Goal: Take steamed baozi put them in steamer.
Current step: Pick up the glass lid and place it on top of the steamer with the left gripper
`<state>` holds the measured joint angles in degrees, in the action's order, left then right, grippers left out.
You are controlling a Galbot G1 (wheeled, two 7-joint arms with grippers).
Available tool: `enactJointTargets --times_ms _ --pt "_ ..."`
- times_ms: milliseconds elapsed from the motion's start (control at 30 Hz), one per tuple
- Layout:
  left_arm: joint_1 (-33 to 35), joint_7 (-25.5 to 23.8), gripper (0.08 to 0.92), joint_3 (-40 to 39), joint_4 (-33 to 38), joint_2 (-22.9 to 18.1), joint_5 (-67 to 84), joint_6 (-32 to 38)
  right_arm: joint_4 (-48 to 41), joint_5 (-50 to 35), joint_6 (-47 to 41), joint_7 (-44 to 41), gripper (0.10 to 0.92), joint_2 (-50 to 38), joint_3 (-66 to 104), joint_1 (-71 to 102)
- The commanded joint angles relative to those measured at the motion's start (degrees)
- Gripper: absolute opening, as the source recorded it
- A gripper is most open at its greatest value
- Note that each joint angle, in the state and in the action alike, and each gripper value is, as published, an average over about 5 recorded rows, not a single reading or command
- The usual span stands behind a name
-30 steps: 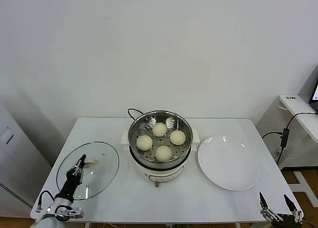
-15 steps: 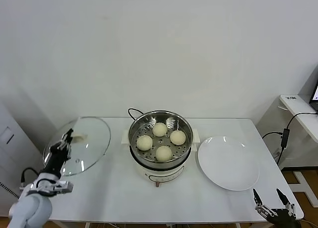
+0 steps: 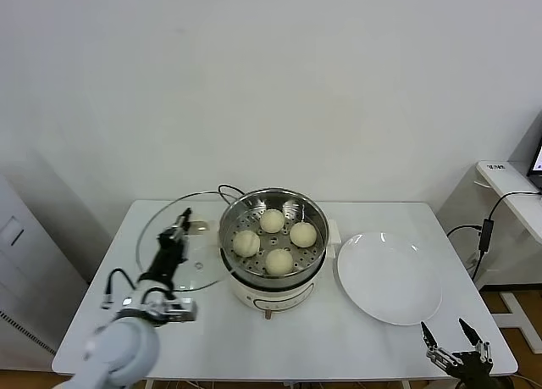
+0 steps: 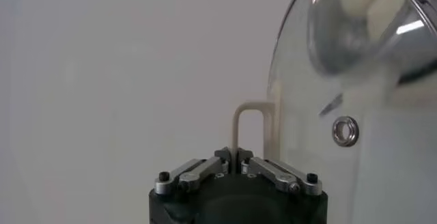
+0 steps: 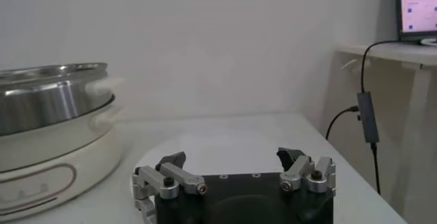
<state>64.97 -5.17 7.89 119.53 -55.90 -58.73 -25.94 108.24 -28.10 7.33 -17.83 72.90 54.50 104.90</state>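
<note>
Since a moment ago the left hand (image 3: 179,229) has swung the round glass lid (image 3: 182,241) in from the desk's (image 3: 381,334) far left edge to just beside the steamer (image 3: 273,247), fingers clamped on its cream loop handle (image 4: 250,128). Four smooth, dome-shaped baozi (image 3: 278,260) sit on the perforated floor of the shiny steel steamer. The right hand (image 3: 457,352) hangs by the desk's near right corner, fingers apart, near the flat white plate (image 3: 389,277).
</note>
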Motion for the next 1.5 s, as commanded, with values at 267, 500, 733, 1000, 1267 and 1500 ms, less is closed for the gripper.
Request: enactJointTargets --times_ms 267,500,733,1000,1267,1500 --pt "-21.3 -3.1 0.115 -27.4 -14.2 -15.3 -9.9 -14.2 -1.3 1.9 -0.4 -0.5 0.823 0.9 -0.3 -0.8" --pt "-24.4 -3.0 0.115 -28.5 -19.4 -18.4 -10.1 -14.6 -1.6 2.0 -0.1 -0.7 0.823 0.9 -0.3 -0.7" --pt "-24.7 -3.0 0.115 -29.4 -20.0 -17.8 -10.0 -14.7 -2.6 2.3 0.3 -1.1 0.823 1.1 -0.4 -0.9" --pt "-24.9 -2.6 0.115 -27.8 -22.9 -18.3 -11.1 -14.9 -2.4 2.5 0.6 -1.3 0.823 1.7 -0.7 -0.7" --pt "-24.0 -2.7 0.115 -26.9 -22.4 -17.0 -11.0 -14.9 -2.2 2.5 1.0 -1.5 0.823 1.9 -0.4 -0.3" --pt "-23.4 -2.3 0.115 -26.9 -22.3 -17.1 -10.8 -14.9 -2.0 2.6 1.2 -1.5 0.823 2.1 -0.6 -0.5"
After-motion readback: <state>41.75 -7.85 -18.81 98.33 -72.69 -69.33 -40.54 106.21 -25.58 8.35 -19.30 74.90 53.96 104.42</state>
